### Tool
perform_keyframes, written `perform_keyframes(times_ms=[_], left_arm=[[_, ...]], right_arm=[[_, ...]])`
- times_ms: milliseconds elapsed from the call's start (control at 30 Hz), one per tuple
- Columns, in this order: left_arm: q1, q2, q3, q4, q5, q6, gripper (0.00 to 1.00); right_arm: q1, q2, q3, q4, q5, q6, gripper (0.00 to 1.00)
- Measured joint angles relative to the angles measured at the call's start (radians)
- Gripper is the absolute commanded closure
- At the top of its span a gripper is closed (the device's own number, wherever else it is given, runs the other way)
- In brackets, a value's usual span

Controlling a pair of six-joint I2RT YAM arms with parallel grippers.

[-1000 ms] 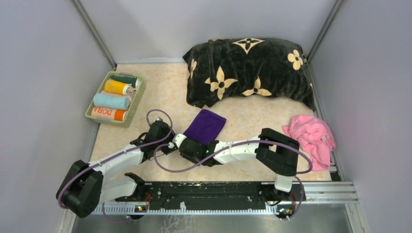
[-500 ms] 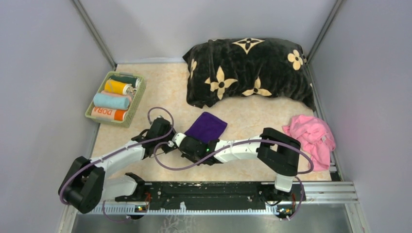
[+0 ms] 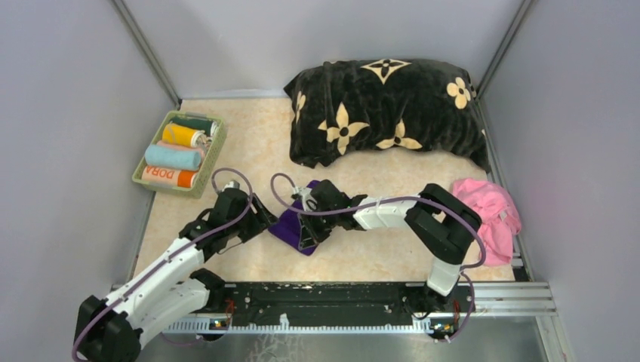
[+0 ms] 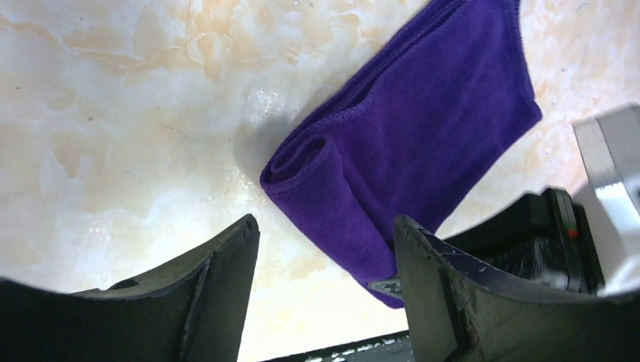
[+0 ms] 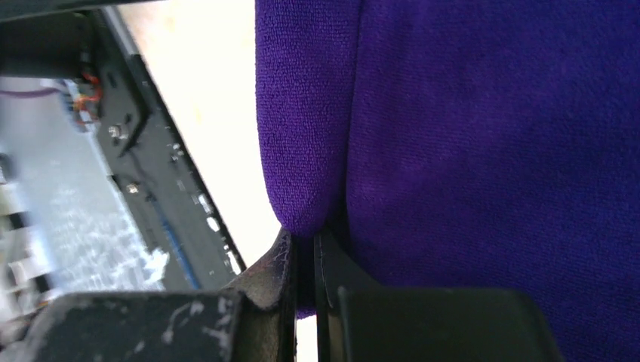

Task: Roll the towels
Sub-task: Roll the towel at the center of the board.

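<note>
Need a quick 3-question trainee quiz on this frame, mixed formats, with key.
1. True or false: the right fingers are shut on the purple towel.
2. The pink towel lies: A in the basket; B on the cushion; C on the table, at its right side.
3. Fill in: the left fingers stand ___, holding nothing.
Key: 1 true; 2 C; 3 open.

A black flowered cushion [image 3: 385, 113] lies far back on the marbled table [image 3: 249, 143], green basket [image 3: 213, 157] at left.
</note>
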Motion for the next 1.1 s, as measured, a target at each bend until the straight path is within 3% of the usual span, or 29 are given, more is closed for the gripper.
perform_keyframes(times_ms=[300, 700, 967, 1100], left_arm=[[0.000, -0.073, -0.088, 0.020, 0.077, -0.029, 0.27], [0.000, 0.164, -0.087, 0.197, 0.147, -0.033, 0.35], [0.000, 0.301, -0.040, 0.264, 0.153, -0.023, 0.42], [0.000, 0.318, -0.039, 0.286, 0.156, -0.023, 0.43]], right_arm=[[-0.140, 0.045, -0.078, 0.171, -0.274, 0.195, 1.00], [-0.236, 0.150, -0.154, 0.374, -0.440, 0.384, 1.00], [-0.238, 0.134, -0.153, 0.340, -0.424, 0.354, 0.74], [-0.236, 0.026, -0.144, 0.200, -0.331, 0.251, 0.59]])
